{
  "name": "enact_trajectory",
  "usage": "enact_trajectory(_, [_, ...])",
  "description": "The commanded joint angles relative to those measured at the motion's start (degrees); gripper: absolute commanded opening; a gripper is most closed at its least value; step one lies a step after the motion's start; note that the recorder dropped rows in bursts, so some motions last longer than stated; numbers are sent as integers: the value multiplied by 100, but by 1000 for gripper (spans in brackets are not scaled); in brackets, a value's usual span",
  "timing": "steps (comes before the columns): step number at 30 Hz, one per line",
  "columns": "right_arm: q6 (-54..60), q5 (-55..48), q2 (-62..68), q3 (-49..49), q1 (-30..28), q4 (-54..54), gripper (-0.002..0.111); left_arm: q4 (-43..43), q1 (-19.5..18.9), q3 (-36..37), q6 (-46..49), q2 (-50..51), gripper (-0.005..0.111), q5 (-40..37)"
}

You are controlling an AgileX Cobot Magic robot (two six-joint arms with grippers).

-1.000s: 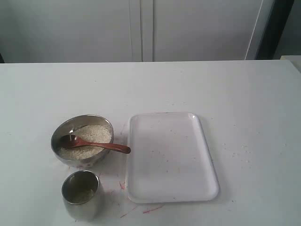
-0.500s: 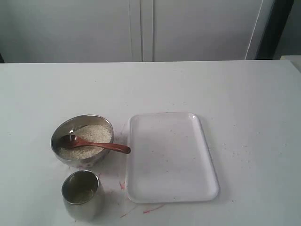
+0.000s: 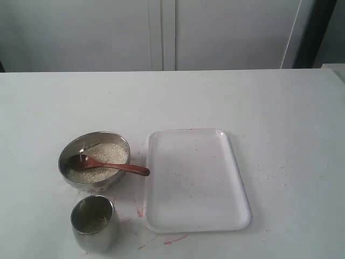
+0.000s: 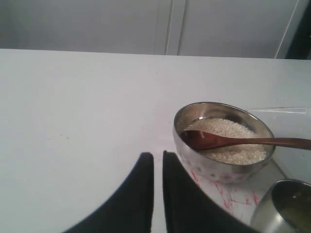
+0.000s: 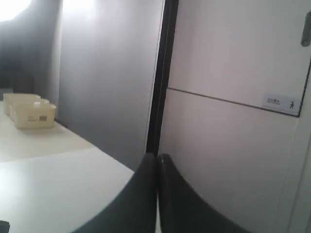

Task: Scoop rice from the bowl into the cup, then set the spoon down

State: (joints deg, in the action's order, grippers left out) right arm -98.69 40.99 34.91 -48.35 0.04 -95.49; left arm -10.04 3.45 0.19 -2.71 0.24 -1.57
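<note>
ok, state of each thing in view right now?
bowl: upright, partly full of rice.
rice: mostly in the bowl, a little in the cup.
spoon: scoop on the rice, handle over the bowl rim, not held.
cup: upright, only a little rice at the bottom.
tray: flat, bare but for specks.
left claw: slightly open, holding nothing.
right claw: shut, holding nothing.

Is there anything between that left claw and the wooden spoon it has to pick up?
Nothing visible does. In the left wrist view only bare table lies between the left gripper and the bowl, and the spoon rests uncovered on the rice. The cup stands beside the bowl, off that path.
</note>
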Motion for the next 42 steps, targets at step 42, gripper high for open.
enact_trajectory(42, [-631, -98, 3997, -1625, 2367, -446, 0, -53, 13, -19, -11, -24, 14, 21])
